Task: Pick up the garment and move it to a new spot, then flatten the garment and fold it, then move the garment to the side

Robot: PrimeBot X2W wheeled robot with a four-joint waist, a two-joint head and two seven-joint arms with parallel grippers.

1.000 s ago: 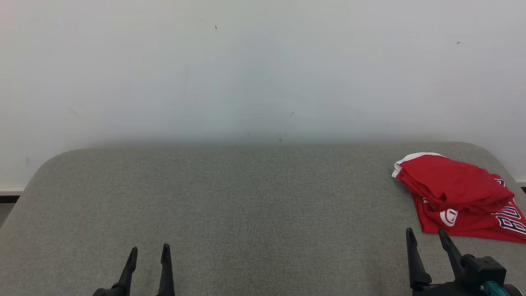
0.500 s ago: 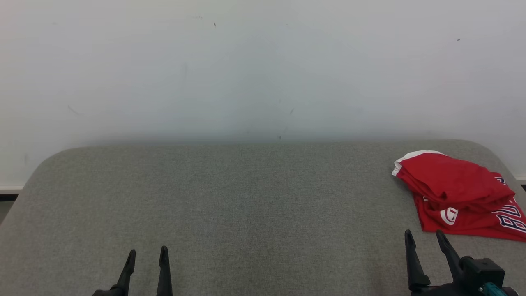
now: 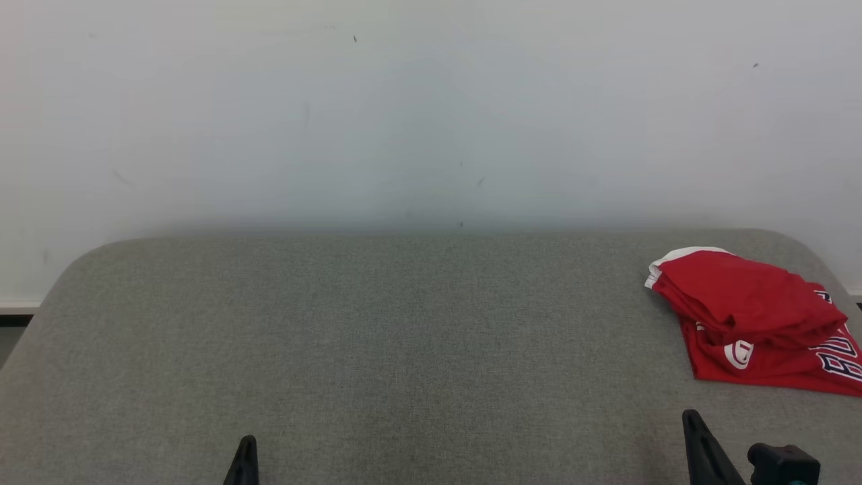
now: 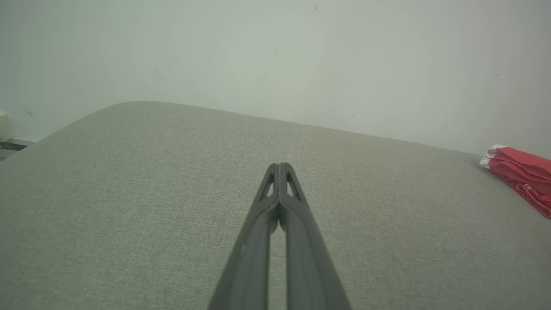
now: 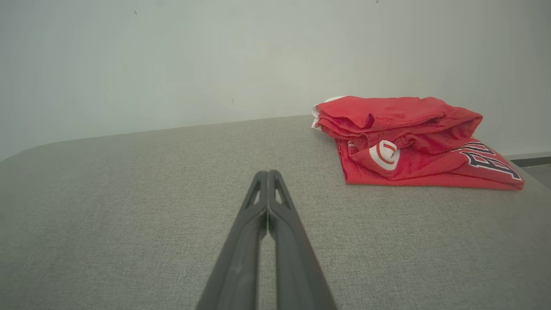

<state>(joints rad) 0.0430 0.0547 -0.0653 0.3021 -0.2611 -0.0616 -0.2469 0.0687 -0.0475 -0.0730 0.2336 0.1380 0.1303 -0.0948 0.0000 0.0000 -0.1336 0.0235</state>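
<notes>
The garment (image 3: 747, 316) is a red jersey with white trim and dark lettering, folded in a loose pile at the far right of the grey padded table (image 3: 404, 337). It also lies right of centre in the right wrist view (image 5: 409, 142) and at the right edge of the left wrist view (image 4: 521, 172). My right gripper (image 5: 267, 174) is shut with nothing in it, short of the garment and to its left; its tip rises at the head view's bottom right (image 3: 693, 421). My left gripper (image 4: 280, 165) is shut and empty over bare table, its tip at the bottom left (image 3: 248, 444).
A plain white wall (image 3: 431, 114) stands right behind the table. The table's rounded far corners and its left edge (image 3: 40, 303) drop off to a dark floor strip. The grey surface stretches between both grippers and left of the garment.
Both grippers have closed from open and drawn back toward the bottom edge of the head view. The garment has not moved.
</notes>
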